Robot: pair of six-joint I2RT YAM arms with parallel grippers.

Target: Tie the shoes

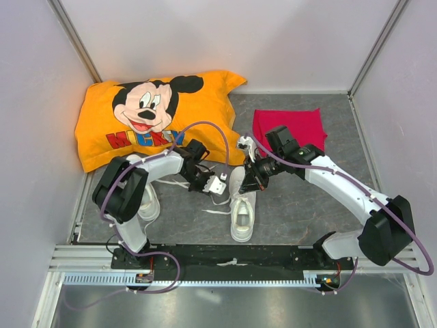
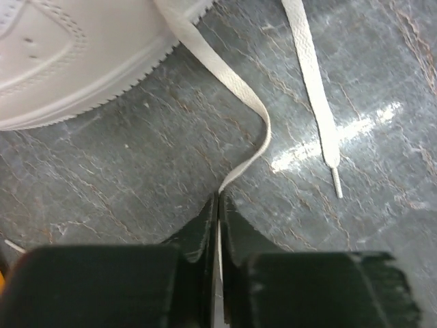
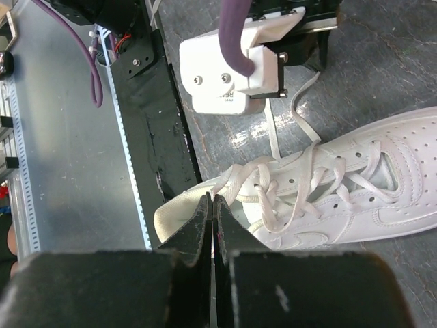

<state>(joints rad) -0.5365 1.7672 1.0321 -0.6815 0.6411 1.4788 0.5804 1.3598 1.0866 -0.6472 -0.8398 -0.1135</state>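
A white shoe (image 1: 242,208) lies mid-table with its heel toward the arm bases; it also shows in the right wrist view (image 3: 369,198) and the left wrist view (image 2: 61,55). My left gripper (image 1: 220,194) (image 2: 218,198) sits low at that shoe's left and is shut on one lace (image 2: 254,113), which curves back to the shoe. The other lace end (image 2: 313,75) lies loose on the table. My right gripper (image 1: 248,183) (image 3: 213,198) hangs over the shoe's laces, shut on a lace loop (image 3: 239,179). The second shoe (image 1: 148,199) lies under the left arm.
An orange Mickey pillow (image 1: 157,113) lies at the back left and a red cloth (image 1: 290,126) at the back right. The black base rail (image 1: 232,256) runs along the near edge, just past the shoe's heel. Grey walls close in three sides.
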